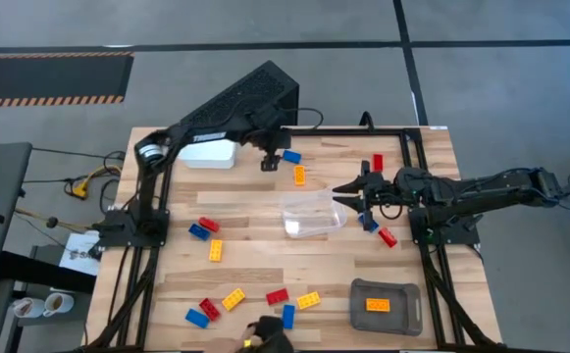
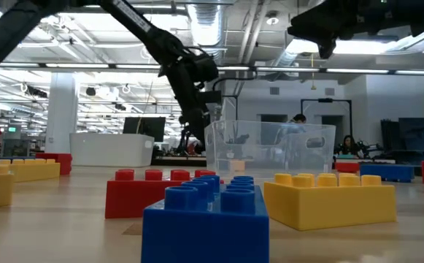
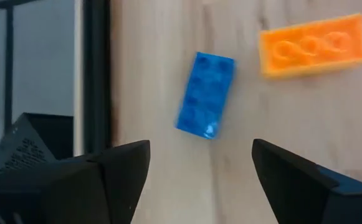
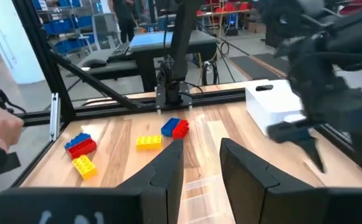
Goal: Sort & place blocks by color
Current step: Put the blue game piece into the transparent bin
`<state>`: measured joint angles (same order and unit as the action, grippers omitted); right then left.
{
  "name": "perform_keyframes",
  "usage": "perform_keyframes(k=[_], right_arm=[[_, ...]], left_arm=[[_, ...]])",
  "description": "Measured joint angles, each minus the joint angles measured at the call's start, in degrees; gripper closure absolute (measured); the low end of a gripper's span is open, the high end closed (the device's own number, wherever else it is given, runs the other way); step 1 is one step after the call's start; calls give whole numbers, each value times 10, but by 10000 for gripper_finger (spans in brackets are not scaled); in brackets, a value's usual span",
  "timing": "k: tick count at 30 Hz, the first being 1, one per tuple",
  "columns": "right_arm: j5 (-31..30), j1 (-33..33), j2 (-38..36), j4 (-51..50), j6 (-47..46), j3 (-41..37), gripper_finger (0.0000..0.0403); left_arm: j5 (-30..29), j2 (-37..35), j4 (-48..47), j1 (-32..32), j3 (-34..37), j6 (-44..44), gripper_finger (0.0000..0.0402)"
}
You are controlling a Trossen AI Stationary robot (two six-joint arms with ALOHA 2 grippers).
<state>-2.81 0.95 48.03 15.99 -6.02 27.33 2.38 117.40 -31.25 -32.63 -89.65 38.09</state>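
My left gripper (image 1: 269, 163) hangs open and empty over the table's far middle. Its fingers point down, just left of a blue block (image 3: 205, 94) that lies flat on the wood. An orange block (image 3: 313, 45) lies beside it, also seen in the high view (image 1: 299, 176). My right gripper (image 1: 344, 193) is open and empty at the right end of the clear container (image 1: 314, 214), above the table. Other red, blue and yellow blocks lie scattered, several of them near the near edge (image 1: 277, 295). One orange block (image 1: 378, 305) lies in the grey tray (image 1: 402, 316).
A white container (image 1: 209, 152) stands at the far left, close to my left arm. A red block (image 1: 378, 163), a blue one (image 1: 368, 224) and a red one (image 1: 388, 236) lie under my right arm. A person's hand (image 1: 265, 338) shows at the near edge.
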Motion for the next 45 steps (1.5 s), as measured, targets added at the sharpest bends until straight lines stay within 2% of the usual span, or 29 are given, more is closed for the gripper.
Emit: perform_keyframes(k=[8, 12, 18, 36, 40, 45], right_arm=[[0, -2, 0, -13, -13, 0, 275], [0, -2, 0, -24, -20, 0, 275], [0, -2, 0, -24, -22, 0, 275], [-2, 5, 0, -18, -25, 0, 275], [-3, 15, 0, -17, -25, 0, 275], [-3, 15, 0, -17, -26, 0, 275]], left_arm=[[7, 86, -69, -11, -114, 48, 135], [21, 112, -103, -11, -149, 66, 135], [39, 113, -109, -11, -151, 85, 135], [23, 145, -111, 0, -157, 140, 136], [33, 146, -126, -1, -157, 140, 161], [63, 148, -138, -5, -156, 120, 239]])
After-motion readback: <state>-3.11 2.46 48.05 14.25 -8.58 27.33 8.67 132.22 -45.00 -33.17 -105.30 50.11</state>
